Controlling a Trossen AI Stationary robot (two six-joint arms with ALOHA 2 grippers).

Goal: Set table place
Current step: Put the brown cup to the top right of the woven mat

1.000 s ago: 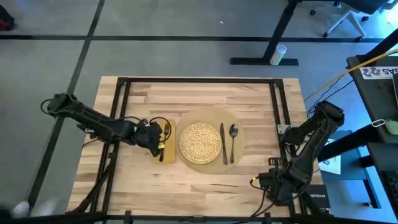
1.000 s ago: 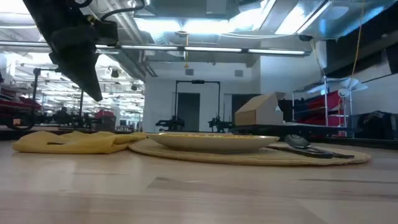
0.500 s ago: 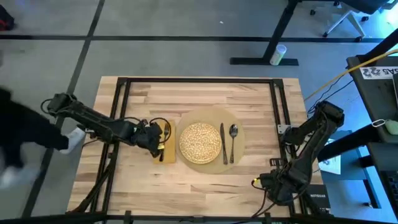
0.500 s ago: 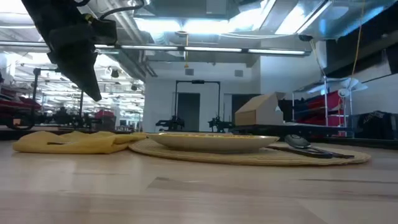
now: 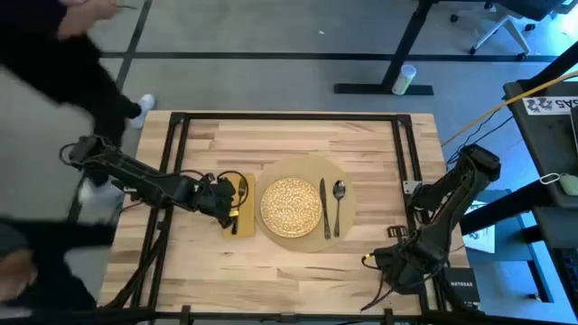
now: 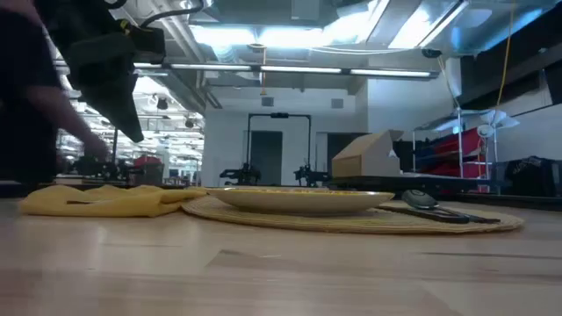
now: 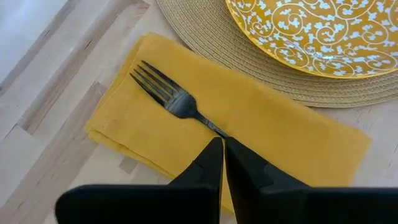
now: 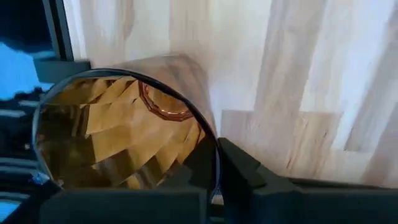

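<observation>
The round tan place mat (image 5: 302, 171) lies mid-table under the patterned yellow plate (image 5: 291, 204), with a knife (image 5: 323, 206) and spoon (image 5: 339, 200) on its right part. Left of it, a fork (image 7: 171, 96) lies on the mustard napkin (image 7: 273, 124). My left gripper (image 7: 222, 144) is shut and hovers over the fork's handle, clear above the napkin (image 6: 105, 200) in the low view. Near the table's near right corner my right gripper (image 8: 214, 163) is shut on an amber glass (image 8: 118, 130). My right gripper holds the amber glass by its rim (image 8: 210, 138), one finger inside the mouth and one outside against the wall. The mouth faces the wrist camera and the glass's base points away toward the tabletop. Whether the glass rests on the table does not show.
A person in dark clothes (image 5: 63, 54) stands at the table's far left corner and shows at the low view's left (image 6: 26, 96). The black frame bars (image 5: 289, 117) run along the table's edges. Bare wood (image 5: 298, 271) lies between the mat and the near edge.
A person has walked up along the table's left side to its far left corner. Both grippers and the place setting stay where they were.
</observation>
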